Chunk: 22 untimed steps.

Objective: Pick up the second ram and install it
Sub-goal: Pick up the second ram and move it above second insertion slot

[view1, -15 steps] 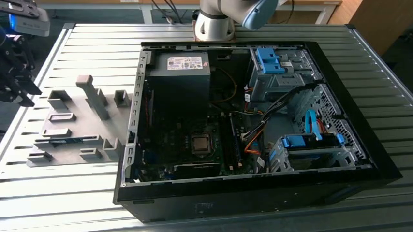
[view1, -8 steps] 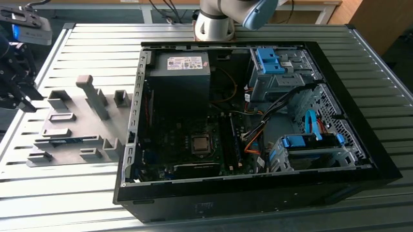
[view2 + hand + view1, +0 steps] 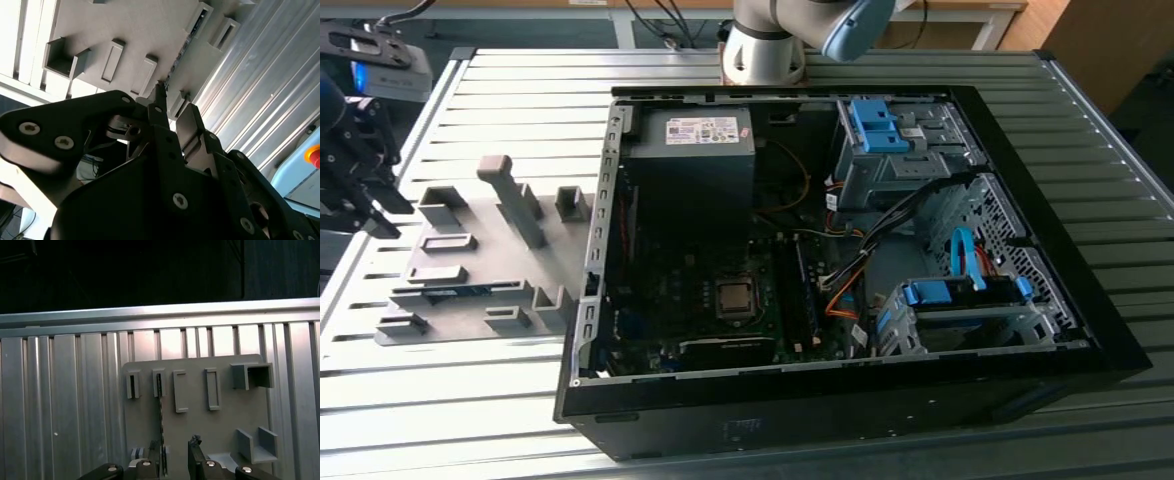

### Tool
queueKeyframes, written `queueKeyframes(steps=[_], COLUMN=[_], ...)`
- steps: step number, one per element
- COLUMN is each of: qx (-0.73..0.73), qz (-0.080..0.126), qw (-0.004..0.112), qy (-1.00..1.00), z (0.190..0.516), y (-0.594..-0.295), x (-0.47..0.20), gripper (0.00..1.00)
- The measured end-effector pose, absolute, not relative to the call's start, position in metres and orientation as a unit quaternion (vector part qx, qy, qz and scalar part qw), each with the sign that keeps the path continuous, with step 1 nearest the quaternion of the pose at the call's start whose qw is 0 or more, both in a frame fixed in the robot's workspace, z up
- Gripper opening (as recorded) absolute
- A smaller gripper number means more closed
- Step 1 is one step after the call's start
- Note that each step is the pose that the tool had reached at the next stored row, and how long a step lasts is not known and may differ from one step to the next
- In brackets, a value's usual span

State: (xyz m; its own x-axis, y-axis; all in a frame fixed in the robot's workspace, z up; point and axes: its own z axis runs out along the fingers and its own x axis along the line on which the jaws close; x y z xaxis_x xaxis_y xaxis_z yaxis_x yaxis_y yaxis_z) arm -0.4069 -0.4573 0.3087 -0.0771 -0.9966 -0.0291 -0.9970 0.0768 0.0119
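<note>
In the first wrist view the gripper (image 3: 175,445) is partly cut off, with its fingers spread. The second ram (image 3: 161,415), seen edge-on as a thin line, stands in the gray holder (image 3: 210,427) just beside one finger. The holder lies on a slatted metal table (image 3: 60,405) near an open computer case (image 3: 854,250).

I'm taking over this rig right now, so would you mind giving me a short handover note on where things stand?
The gripper is open and hangs over the grey holder board. Its fingers are still well above the memory stick.
The memory stick stands on edge in its slots on the board. The board is beside the open computer case, towards the exterior view's left.
Done: the gripper is over the board.
Not yet done: the stick has not been gripped, lifted or fitted in the case.
</note>
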Motion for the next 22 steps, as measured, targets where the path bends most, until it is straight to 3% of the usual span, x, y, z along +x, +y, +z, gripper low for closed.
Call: queueKeyframes(steps=[22], qx=[-0.679], qz=[0.013], qw=[0.007], qy=[0.734], z=[0.282], y=[-0.459], x=[-0.407], gripper=[0.36])
